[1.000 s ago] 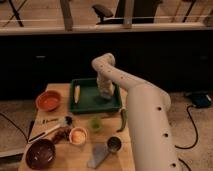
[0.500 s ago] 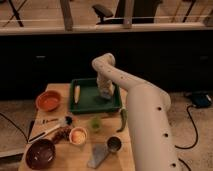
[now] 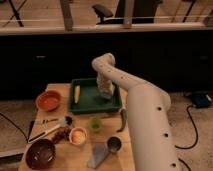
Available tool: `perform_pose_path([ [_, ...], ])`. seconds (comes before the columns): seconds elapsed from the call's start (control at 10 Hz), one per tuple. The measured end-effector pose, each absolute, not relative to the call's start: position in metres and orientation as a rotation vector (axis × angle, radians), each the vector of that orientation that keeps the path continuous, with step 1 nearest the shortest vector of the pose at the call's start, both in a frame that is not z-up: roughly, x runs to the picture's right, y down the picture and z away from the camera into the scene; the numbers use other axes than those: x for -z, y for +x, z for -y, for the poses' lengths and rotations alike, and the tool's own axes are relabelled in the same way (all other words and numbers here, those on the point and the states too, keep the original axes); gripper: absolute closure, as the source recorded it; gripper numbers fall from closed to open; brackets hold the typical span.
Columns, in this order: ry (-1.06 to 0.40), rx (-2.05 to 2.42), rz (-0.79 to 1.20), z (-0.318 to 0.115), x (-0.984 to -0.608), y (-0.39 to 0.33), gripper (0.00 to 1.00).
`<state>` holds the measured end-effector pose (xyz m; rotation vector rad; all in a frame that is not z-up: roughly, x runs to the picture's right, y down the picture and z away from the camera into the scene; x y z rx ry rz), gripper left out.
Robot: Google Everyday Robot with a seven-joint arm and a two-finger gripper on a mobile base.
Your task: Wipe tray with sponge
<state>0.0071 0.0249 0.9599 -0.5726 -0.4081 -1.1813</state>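
Step in hand: judged as the wiping itself, or the touch-down just ahead of it, with the pincer (image 3: 104,93) lowered into the tray (image 3: 85,103) at the centre of the frame.
Pincer: hung at the end of the white arm (image 3: 142,107), inside the tray's right half, near the rim on that side; shut, though whether on anything thin could not be told.
Sponge: not made out as a separate block; a pale patch at the pincer's tip, right of frame centre, possibly the sponge, but not sure enough to say held.
Sponge against pincer: if that patch, then directly under or between the tips and touching the tray floor; otherwise hidden.
Tray: lay dark green with a low rim on the tabletop (image 3: 61,161), at its far edge, just above mid-frame.
Also in the tray: pale yellow stick (image 3: 77,93) along the left side, well apart from the pincer.
Around it: orange bowl (image 3: 48,100) left of the tray; dark bowl (image 3: 40,153) lower left; small cup with orange contents (image 3: 78,135) and small green item (image 3: 95,123) below the tray; grey-blue wedge (image 3: 98,155) and metal cup (image 3: 114,144) toward the bottom.
Next move: likely called for a flat, pressed sweep leftward across the bare tray floor, stopped short of the stick.
Risk: judged as nudging the stick or riding up the rim.
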Motion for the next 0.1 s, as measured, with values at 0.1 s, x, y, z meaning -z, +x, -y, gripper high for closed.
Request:
perform_pose_path([
  [0.1, -0.573, 1.181, 0.408, -0.0249, -0.9599, 0.0071, 1.00],
])
